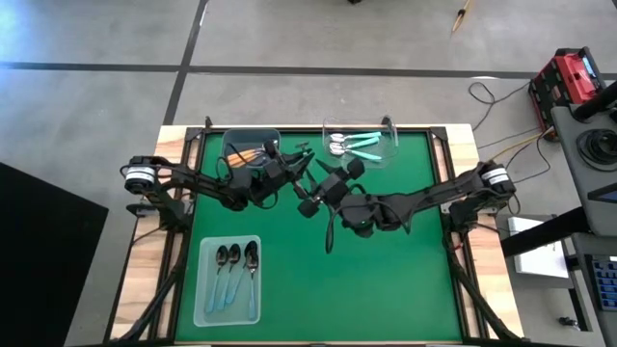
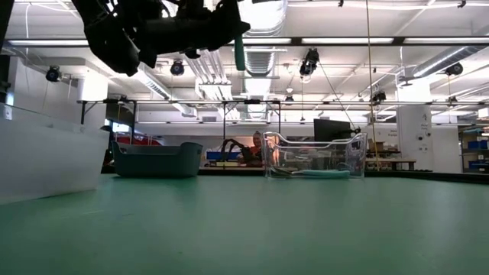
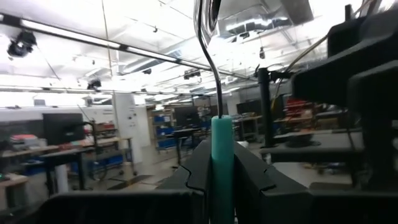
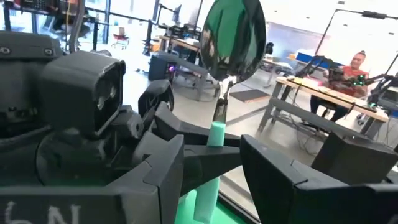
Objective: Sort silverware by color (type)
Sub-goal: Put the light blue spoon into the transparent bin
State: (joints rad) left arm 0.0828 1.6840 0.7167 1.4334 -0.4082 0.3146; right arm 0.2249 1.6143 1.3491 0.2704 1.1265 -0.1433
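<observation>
A teal-handled spoon (image 4: pixel 231 43) stands upright in the air above the table's middle, bowl up, with my left gripper (image 3: pixel 222 155) shut on its handle. My right gripper (image 4: pixel 211 180) is open and faces it from the right. Its fingers stand on either side of the handle's lower part (image 4: pixel 202 199), and I see no touch. In the high view the two grippers meet, left (image 1: pixel 292 166) and right (image 1: pixel 313 191). More teal-handled spoons lie in a clear bin (image 1: pixel 362 143), orange-handled ones in a dark bin (image 1: pixel 251 149), and four dark spoons in a pale blue tray (image 1: pixel 228 280). My left gripper pinches the spoon's teal handle (image 3: pixel 222 134) between its two fingers, below where the metal neck begins. The fingers (image 4: pixel 186 134) come about level from the table's left and lie across the handle. The spoon stands upright, bowl (image 3: pixel 208 9) on top, lifted clear of the table.
The dark bin (image 2: pixel 157 160) and the clear bin (image 2: pixel 313 164) stand along the far edge. The pale blue tray sits at the near left. Bare green mat (image 1: pixel 386 280) spreads over the near right. A person sits at a bench in the room beyond (image 4: pixel 357 65).
</observation>
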